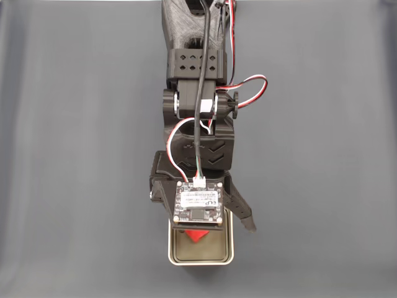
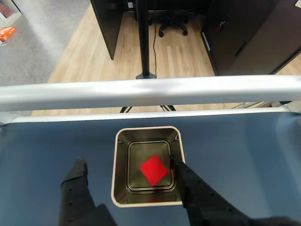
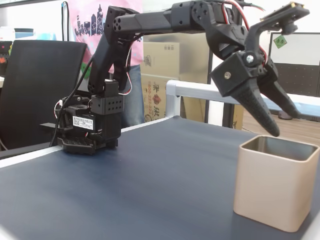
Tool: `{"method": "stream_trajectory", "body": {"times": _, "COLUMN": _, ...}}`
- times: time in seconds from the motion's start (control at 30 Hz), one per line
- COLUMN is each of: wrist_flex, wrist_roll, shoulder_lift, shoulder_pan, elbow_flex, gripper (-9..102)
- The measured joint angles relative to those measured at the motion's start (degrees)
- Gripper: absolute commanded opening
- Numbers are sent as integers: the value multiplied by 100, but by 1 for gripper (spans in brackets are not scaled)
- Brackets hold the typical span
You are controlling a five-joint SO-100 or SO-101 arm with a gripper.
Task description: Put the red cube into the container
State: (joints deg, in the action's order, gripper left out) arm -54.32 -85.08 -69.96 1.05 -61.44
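Red cube (image 2: 154, 170) lies on floor of container (image 2: 120, 162), turned diamond-wise in wrist view, free of fingers. Hand (image 2: 127, 168) hangs above container mouth, spread wide and holding nothing; one finger (image 2: 75, 181) outside left wall, other over right rim. Container stands upright on dark surface (image 3: 150, 185), near its edge.

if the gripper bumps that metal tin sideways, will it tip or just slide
Probably slide. The container looks about as wide as tall with a flat base, so tipping seems unlikely. Its thin walls suggest it is light, and the table looks smooth. The red cube inside adds little weight.
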Motion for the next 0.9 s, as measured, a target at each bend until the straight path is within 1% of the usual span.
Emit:
{"method": "stream_trajectory", "body": {"times": 0.43, "wrist_flex": 105, "wrist_roll": 0, "shoulder_lift": 0, "shoulder_pan": 0, "elbow_flex": 0, "gripper": 41}}
{"method": "stream_trajectory", "body": {"times": 0.53, "wrist_flex": 114, "wrist_roll": 0, "shoulder_lift": 0, "shoulder_pan": 0, "elbow_flex": 0, "gripper": 39}}
{"method": "stream_trajectory", "body": {"times": 0.63, "wrist_flex": 141, "wrist_roll": 0, "shoulder_lift": 0, "shoulder_pan": 0, "elbow_flex": 0, "gripper": 29}}
{"method": "stream_trajectory", "body": {"times": 0.7, "wrist_flex": 141, "wrist_roll": 0, "shoulder_lift": 0, "shoulder_pan": 0, "elbow_flex": 0, "gripper": 17}}
{"method": "stream_trajectory", "body": {"times": 0.8, "wrist_flex": 141, "wrist_roll": 0, "shoulder_lift": -9, "shoulder_pan": 0, "elbow_flex": 0, "gripper": 4}}
{"method": "stream_trajectory", "body": {"times": 0.83, "wrist_flex": 141, "wrist_roll": -44, "shoulder_lift": -62, "shoulder_pan": 0, "elbow_flex": -53, "gripper": 1}}
{"method": "stream_trajectory", "body": {"times": 0.9, "wrist_flex": 141, "wrist_roll": -105, "shoulder_lift": -237, "shoulder_pan": 0, "elbow_flex": -185, "gripper": 0}}
